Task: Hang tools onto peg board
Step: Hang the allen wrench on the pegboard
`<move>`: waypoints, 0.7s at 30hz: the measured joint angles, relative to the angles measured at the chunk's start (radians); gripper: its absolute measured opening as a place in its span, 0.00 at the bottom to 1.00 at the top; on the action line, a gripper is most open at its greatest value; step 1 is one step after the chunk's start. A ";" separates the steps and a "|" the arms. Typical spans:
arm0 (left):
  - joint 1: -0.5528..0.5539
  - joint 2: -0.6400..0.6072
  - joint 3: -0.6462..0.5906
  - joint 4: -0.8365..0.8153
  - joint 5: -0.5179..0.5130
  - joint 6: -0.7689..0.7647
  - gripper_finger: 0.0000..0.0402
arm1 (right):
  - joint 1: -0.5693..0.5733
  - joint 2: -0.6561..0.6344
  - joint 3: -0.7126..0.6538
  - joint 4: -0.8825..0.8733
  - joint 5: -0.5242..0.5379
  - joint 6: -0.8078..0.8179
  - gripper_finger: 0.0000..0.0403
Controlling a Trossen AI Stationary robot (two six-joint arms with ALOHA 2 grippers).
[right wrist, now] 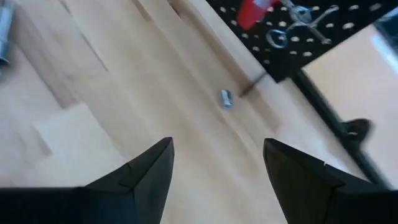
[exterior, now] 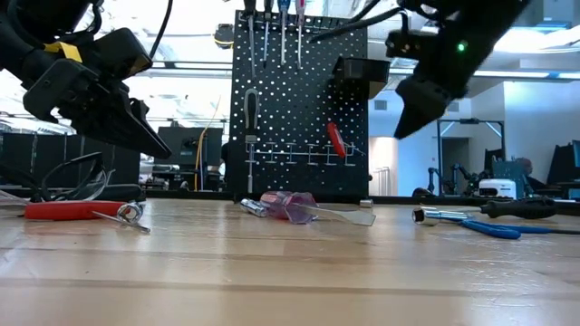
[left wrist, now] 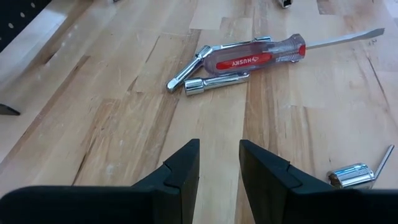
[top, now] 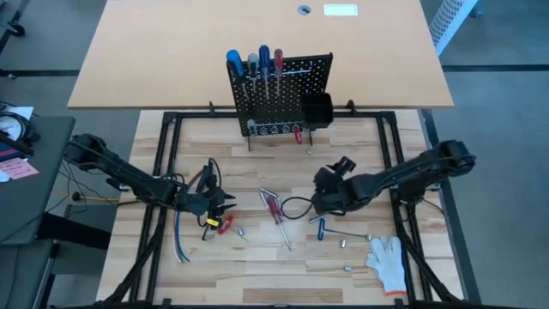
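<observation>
The black peg board (top: 279, 90) stands upright at the table's far middle, with several screwdrivers (top: 254, 62) stuck in along its top and a red-handled tool (exterior: 335, 139) hanging low on its face. A clear-handled screwdriver (left wrist: 255, 57) lies flat on the table beside metal keys (left wrist: 214, 84). My left gripper (left wrist: 219, 168) hovers open at the table's left middle, pointing at that screwdriver, with nothing between its fingers. My right gripper (right wrist: 217, 168) hangs open above the table right of centre, slanting down toward the peg board's foot (right wrist: 292, 68), with nothing in it.
A red-handled tool (top: 225, 225) and a cable bundle (top: 184, 236) lie near my left gripper. A blue-handled tool (top: 322, 227), small metal bits (top: 345, 243) and a white glove (top: 389, 260) lie at the near right. A loose bit (right wrist: 225, 98) lies before the board.
</observation>
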 joint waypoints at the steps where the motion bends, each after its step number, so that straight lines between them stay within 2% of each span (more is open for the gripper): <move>1: 0.000 0.000 0.000 0.002 0.000 0.000 0.27 | 0.000 -0.003 -0.025 0.060 0.001 -0.009 0.64; 6: 0.000 0.000 0.000 0.013 0.000 0.003 0.27 | -0.009 0.006 -0.117 0.401 0.012 -0.144 0.64; 12: 0.000 0.000 0.000 0.014 0.000 0.003 0.27 | -0.044 0.043 -0.163 0.760 0.014 -0.314 0.64; 21: 0.000 0.000 0.000 0.012 -0.001 0.003 0.27 | -0.103 0.174 -0.169 1.067 0.013 -0.554 0.64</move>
